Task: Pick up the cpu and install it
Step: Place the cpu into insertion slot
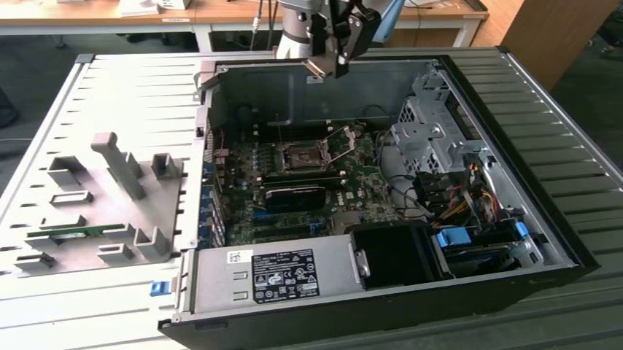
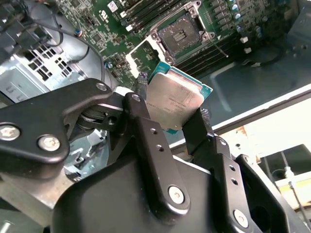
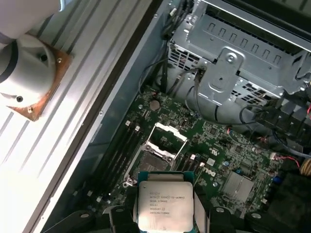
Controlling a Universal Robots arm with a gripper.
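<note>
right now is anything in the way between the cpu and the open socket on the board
Nothing visible does. The hand holds the cpu up over the socket, which lies bare with its metal frame swung open. In both wrist views no cable or part crosses the space between them.

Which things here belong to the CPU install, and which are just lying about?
In the job:
silver-topped square cpu, clamped in the black gripper
open black motherboard socket, metal frame raised

Lying about:
grey plastic holder blocks
long green memory stick among them
grey power supply box
silver perforated drive cage
</note>
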